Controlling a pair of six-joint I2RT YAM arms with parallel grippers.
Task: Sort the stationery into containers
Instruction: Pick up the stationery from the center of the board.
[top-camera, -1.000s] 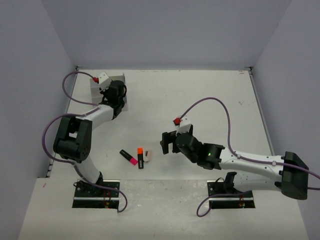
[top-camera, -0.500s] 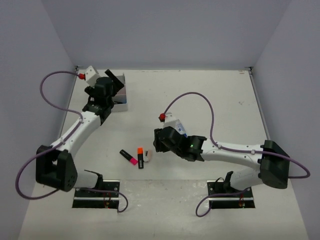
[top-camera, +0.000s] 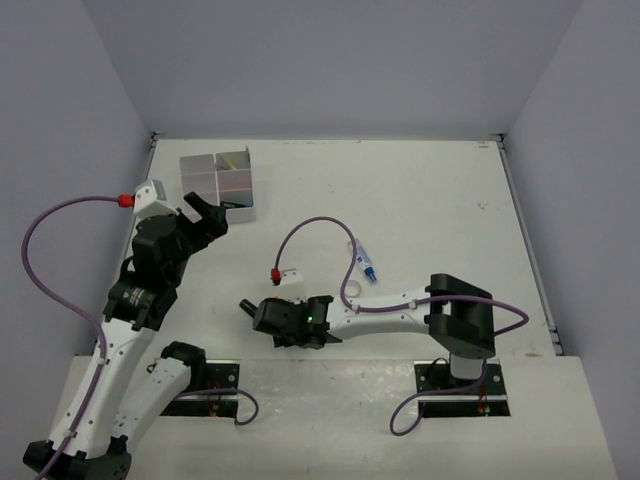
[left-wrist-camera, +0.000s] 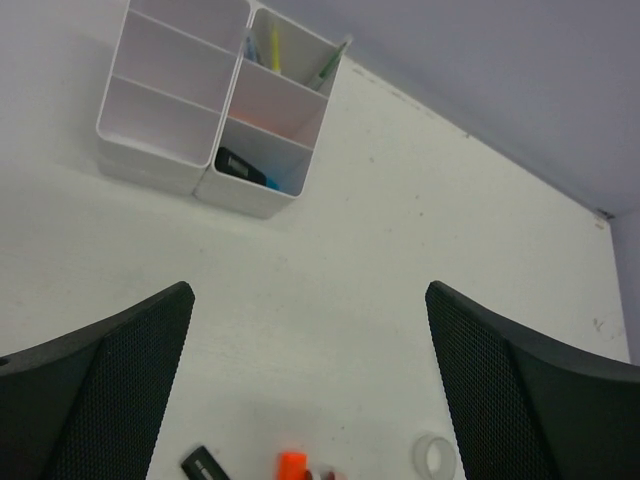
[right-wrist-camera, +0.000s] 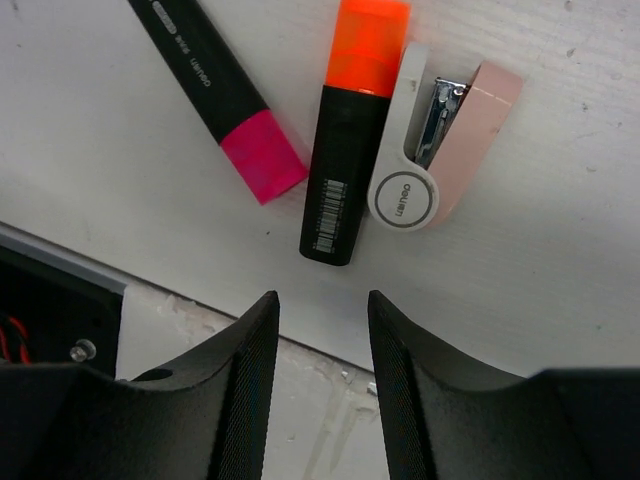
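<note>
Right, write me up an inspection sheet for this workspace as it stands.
Surface: white table, a few faint marks.
Job's things: tray holds thin pens and a blue-ended highlighter. The pink highlighter, orange highlighter and stapler lie side by side near the front edge. The tape ring and blue-capped tube lie further right.
Clutter: nothing seen.
Grippers: left gripper wide open, holding nothing, back from the tray. Right gripper fingers apart, nothing between them, by the orange highlighter's black end.
Cables: purple cables loop from both arms; the right one passes close to the tape ring.
Surroundings: plain grey walls on three sides.
</note>
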